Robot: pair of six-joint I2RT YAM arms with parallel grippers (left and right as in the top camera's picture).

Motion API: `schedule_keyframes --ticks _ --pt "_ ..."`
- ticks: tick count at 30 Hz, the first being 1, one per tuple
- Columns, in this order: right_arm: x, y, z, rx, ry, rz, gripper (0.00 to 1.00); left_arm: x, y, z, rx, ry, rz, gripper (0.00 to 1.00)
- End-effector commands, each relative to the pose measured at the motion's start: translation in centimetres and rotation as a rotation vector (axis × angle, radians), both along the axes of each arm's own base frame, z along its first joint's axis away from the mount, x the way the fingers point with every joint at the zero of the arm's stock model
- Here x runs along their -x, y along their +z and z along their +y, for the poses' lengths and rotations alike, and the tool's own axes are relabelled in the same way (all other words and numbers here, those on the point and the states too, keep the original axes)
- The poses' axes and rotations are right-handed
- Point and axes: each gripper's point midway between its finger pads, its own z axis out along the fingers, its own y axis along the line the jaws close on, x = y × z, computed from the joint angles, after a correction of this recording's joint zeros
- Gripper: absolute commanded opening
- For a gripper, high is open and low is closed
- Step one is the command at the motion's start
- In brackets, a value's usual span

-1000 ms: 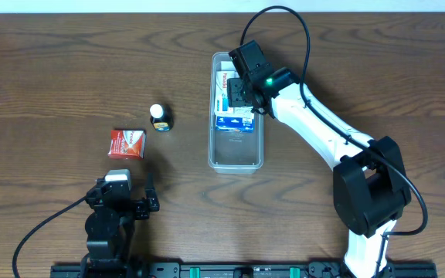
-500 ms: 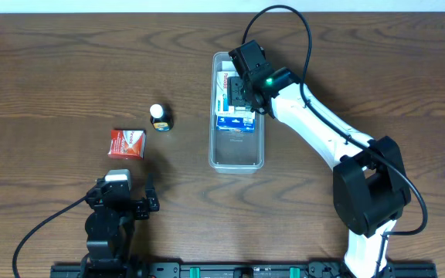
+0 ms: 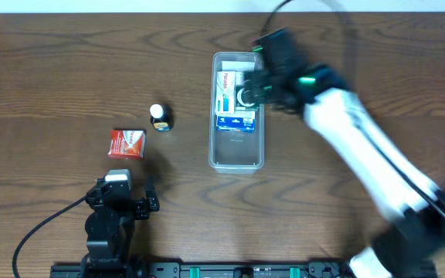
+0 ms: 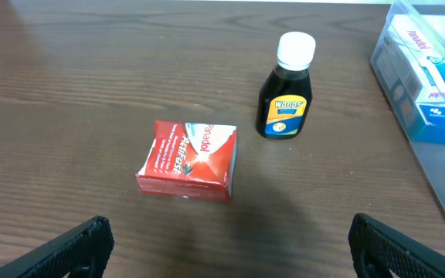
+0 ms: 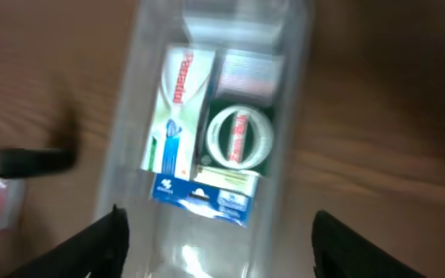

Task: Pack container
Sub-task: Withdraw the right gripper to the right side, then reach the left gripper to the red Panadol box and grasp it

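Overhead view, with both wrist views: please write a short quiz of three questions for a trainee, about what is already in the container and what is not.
1. True or false: the red box lies inside the container.
2. Which thing stands on the table between the red box and the container? A) a dark bottle with a white cap B) a cup C) a spoon
3. Fill in: the left tool is ____ and holds nothing.
Key: 1 false, it lies on the table; 2 A; 3 open.
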Motion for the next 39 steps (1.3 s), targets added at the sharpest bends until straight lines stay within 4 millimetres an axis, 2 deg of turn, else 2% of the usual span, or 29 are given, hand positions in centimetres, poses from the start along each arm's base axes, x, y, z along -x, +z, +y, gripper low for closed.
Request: schedule_keyframes --ticks 1,6,8,12,16,23,25,28,31,34,39 --pt "1.9 7.1 -5.1 -0.036 -0.081 -0.116 0.79 0.2 -1.0 0.1 0.000 0.006 0.030 0.98" --pt "6.8 10.0 -11.1 0.007 -0.194 -0.112 0.90 0.2 -1.0 0.1 0.000 0.006 0.030 0.98" --pt "8.5 10.7 -13.2 0.051 -0.245 -0.120 0.99 0.2 -1.0 0.1 0.000 0.006 0.030 0.98" --pt "10.6 11.7 -15.5 0.114 -0.304 -0.146 0.99 0.1 -0.8 0.1 0.000 0.006 0.022 0.98" --pt "11.6 11.9 -16.0 0.127 -0.312 -0.145 0.99 0.2 -0.9 0.1 0.000 0.006 0.027 0.98" --pt "10.7 11.3 -16.1 0.165 -0.291 -0.165 0.99 0.0 -0.3 0.1 0.001 0.006 0.006 0.98" --pt "10.6 10.9 -16.1 0.167 -0.290 -0.159 0.99 0.0 0.5 0.1 0.001 0.007 -0.014 0.98" --pt "10.7 10.2 -16.1 0.175 -0.287 -0.138 0.99 0.1 3.7 0.4 0.002 0.021 -0.083 0.98" --pt "10.8 10.1 -16.1 0.177 -0.286 -0.133 0.99 0.5 6.6 1.9 0.023 0.123 -0.122 0.98" --pt "10.8 10.1 -16.1 0.177 -0.286 -0.133 0.99 0.3 7.5 2.6 0.043 0.181 -0.078 0.98" --pt "10.8 10.1 -16.1 0.177 -0.287 -0.133 0.99 -1.6 7.5 2.8 0.046 0.211 0.095 0.98"
